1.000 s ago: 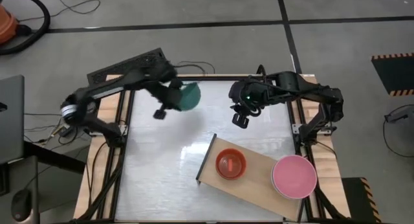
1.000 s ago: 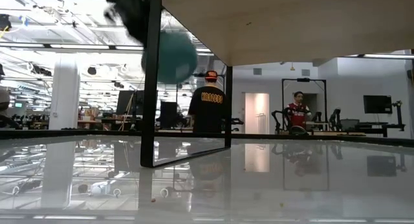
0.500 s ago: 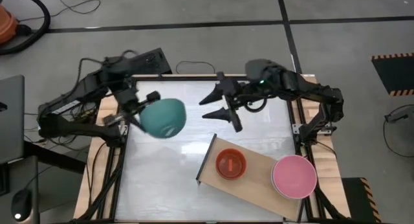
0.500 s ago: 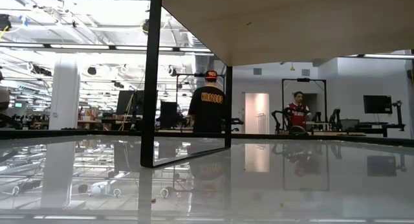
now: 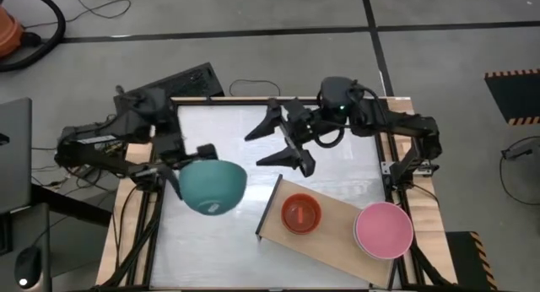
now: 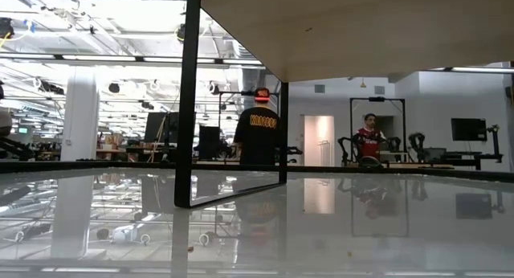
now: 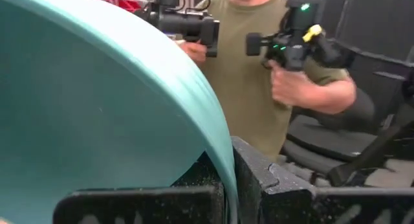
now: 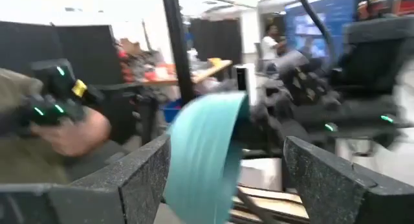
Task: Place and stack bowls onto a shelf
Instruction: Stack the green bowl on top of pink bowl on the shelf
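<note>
My left gripper (image 5: 187, 161) is shut on the teal bowl (image 5: 213, 188), held in the air over the table's left half. In the left wrist view the bowl (image 7: 97, 107) fills the picture's left half. My right gripper (image 5: 253, 150) is open and empty over the far middle, level, pointing at the table's left; its wrist view shows the teal bowl (image 8: 207, 153) edge-on farther off. The shelf (image 5: 337, 241) lies at the near right, its dark edge (image 5: 268, 206) toward the left. A red bowl (image 5: 300, 213) and a pink bowl (image 5: 383, 230) stand on it. My left gripper pinches the teal bowl's rim (image 7: 217, 143), one finger inside the bowl and one outside (image 7: 278, 185). The bowl is lifted clear of the table and tilted on edge, with its outer wall (image 5: 211, 199) turned up toward the high camera.
The low view shows only the shelf's underside (image 6: 361, 29) and a dark upright (image 6: 189, 93); no gripper is in it. A person holding two hand controllers (image 7: 284, 43) stands beyond the table. Bare tabletop (image 5: 211, 250) lies left of the shelf.
My left gripper has carried the teal bowl from the far middle toward the table's near and left edges, turning it so its outer wall faces up. My right gripper has tipped up from pointing down to level and reached toward the table's left.
</note>
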Controlling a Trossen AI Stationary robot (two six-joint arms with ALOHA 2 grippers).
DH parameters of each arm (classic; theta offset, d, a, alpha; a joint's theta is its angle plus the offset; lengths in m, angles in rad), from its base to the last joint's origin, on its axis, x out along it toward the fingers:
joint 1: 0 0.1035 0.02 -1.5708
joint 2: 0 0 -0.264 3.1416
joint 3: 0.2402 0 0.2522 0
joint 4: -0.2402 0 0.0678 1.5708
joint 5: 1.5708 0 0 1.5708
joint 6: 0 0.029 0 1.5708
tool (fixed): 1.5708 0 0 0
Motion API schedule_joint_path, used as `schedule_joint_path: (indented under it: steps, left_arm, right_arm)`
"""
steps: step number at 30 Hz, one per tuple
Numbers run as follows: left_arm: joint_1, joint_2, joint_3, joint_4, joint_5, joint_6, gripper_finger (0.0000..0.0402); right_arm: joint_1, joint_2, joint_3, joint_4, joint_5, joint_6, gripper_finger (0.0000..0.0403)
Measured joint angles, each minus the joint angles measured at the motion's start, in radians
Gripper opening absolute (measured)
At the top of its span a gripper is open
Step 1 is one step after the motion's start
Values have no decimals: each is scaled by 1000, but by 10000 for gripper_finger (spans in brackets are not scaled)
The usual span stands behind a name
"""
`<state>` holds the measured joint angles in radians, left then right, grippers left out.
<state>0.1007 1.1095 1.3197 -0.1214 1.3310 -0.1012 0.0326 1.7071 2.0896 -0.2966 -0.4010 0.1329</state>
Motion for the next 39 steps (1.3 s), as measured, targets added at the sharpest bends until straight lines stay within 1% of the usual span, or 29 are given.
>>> schedule_joint_path:
  steps: [3, 6, 9, 13, 17, 20, 23, 28, 31, 35, 39]
  left_arm:
    - [-13, 52, 0, 7, 10, -17, 0]
    - [-18, 96, 0, 6, 14, -29, 0]
    - [-19, 120, 0, 19, 16, -36, 0]
    - [-19, 122, 0, 47, 15, -40, 0]
    - [-23, 117, -1, 145, 7, -87, 0]
    - [-30, 113, 0, 211, 0, -103, 0]
    - [-31, 118, 0, 213, -7, -102, 0]
    - [-31, 120, 0, 211, -40, -75, 0]
    - [-31, 120, 0, 211, -57, -65, 0]
    - [-31, 121, 0, 210, -68, -53, 1]
    - [-32, 136, -1, 214, -53, -49, 3]
  right_arm:
    - [0, 25, 1, 35, -51, 70, 325]
    - [0, 33, -2, 11, -80, 128, 324]
    - [6, 29, -1, -17, -91, 132, 324]
    - [18, 28, 1, -78, -100, 155, 324]
    - [29, 30, 0, -142, -99, 158, 324]
    - [39, 37, 0, -136, -102, 158, 323]
    - [58, 43, 0, -139, -127, 158, 313]
    - [80, 41, 0, -143, -135, 158, 264]
    - [78, 41, 0, -149, -135, 158, 223]
    - [79, 40, 0, -149, -162, 154, 141]
    - [81, 64, 1, -140, -253, 130, 57]
